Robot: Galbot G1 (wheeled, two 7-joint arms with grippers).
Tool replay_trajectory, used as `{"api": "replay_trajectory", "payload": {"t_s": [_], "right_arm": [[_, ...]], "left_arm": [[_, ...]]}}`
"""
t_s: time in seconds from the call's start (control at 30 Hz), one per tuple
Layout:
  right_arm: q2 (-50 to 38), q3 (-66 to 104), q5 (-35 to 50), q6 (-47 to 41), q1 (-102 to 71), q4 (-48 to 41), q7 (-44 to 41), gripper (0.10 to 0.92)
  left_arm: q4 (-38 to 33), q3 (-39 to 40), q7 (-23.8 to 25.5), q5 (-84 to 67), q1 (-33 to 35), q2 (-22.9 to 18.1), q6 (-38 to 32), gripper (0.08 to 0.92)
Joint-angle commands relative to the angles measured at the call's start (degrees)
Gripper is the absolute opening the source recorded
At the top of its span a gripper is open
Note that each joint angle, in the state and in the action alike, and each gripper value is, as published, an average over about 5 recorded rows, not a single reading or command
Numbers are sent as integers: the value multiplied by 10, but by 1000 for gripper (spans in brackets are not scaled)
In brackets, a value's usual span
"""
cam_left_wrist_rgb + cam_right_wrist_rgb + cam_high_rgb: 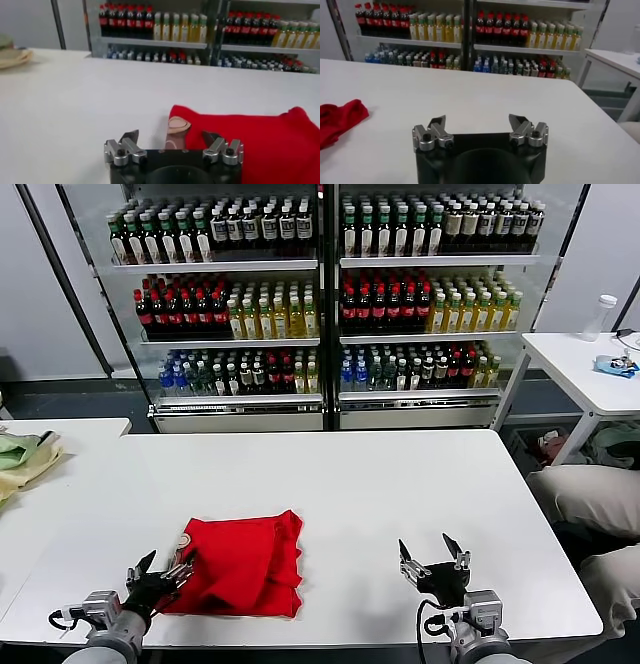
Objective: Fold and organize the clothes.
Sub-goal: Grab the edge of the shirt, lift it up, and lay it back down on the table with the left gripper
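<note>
A single red T-shirt (240,562) lies folded into a rough rectangle on the white desk (330,484), toward the near edge and left of the middle. Its cloth is soft and matte, with shallow wrinkles across the top layer and a slightly ragged, rippled right edge where the layers do not line up. At its left edge, close to the far-left corner, a small pale patch with a brown outline peeks out from under the fold; the left wrist view shows it as a curled bit of print or label (178,124) right at the shirt's edge.

The left claw (160,570) sits low at the near edge of the desk, at that same left edge of the shirt. Its fingers are spread: one dark fingertip is over the bare desk, the other is at the red cloth, and nothing is gripped between them. The right claw (433,558) hovers over bare desk near the near edge, right of the middle and well apart from the shirt, its two fingers likewise spread wide and empty.

Both claws have black bodies, silver metal knuckles with screws, and dark pointed fingertips. The desk top is smooth, plain and white. Behind its far edge stands a glass-fronted cooler (325,304) with shelves of bottles in rows.
</note>
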Motion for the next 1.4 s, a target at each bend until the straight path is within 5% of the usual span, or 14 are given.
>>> {"api": "replay_trajectory", "payload": {"t_s": [0.03, 0.53, 0.73, 1.17, 1.4], "right_arm": [[2, -1, 0, -1, 0, 1, 0, 823], [2, -4, -1, 2, 1, -2, -2, 823], [-1, 1, -1, 2, -2, 1, -1, 823], [-2, 0, -2, 5, 1, -3, 0, 823], [-5, 3, -2, 8, 1, -3, -1, 823]], "left_arm": [[29, -16, 27, -88, 7, -5, 19, 766], [1, -18, 23, -106, 11, -14, 18, 334], [-76, -117, 13, -138, 20, -6, 38, 173], [-36, -379, 63, -202, 22, 82, 100, 134], [-60, -332, 58, -199, 29, 122, 100, 134]]}}
